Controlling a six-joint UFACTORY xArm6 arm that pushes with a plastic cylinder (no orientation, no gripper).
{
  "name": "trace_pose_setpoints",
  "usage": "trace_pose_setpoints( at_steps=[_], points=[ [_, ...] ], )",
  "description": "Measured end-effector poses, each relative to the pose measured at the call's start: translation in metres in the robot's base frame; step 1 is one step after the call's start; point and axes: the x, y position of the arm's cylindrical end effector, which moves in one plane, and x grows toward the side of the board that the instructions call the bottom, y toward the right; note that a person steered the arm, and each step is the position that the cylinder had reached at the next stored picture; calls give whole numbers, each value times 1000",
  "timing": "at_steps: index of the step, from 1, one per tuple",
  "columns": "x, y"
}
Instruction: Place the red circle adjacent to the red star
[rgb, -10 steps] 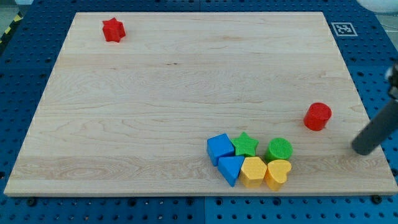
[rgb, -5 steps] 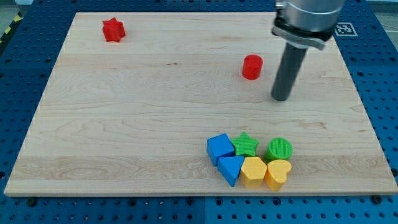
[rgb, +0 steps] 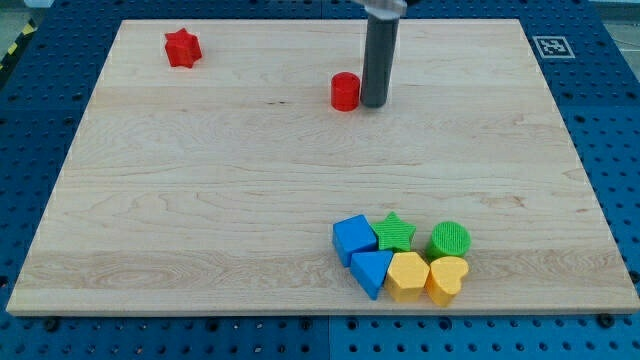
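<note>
Red circle (rgb: 345, 91) just left of my tip (rgb: 374, 103) (red star (rgb: 182, 48) well apart).

Bright, even light falls from overhead on the pale wooden board (rgb: 200, 200) — shadows are soft and short, no harsh glare — and the frame is sharp, with only slight softness on the dark rod (rgb: 379, 60) near the view's top.

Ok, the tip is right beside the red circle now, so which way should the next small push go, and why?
Probably keep pushing toward the view's upper left. My tip sits against the right side of the red circle, and the red star lies far off, near the board's top-left corner.
</note>
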Motion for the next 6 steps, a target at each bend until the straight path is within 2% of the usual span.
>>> trace_pose_setpoints(
  at_steps=[1, 4, 5, 6],
  points=[
    [29, -13],
    [-77, -75],
    [-72, -75],
    [-35, -75]
  ],
)
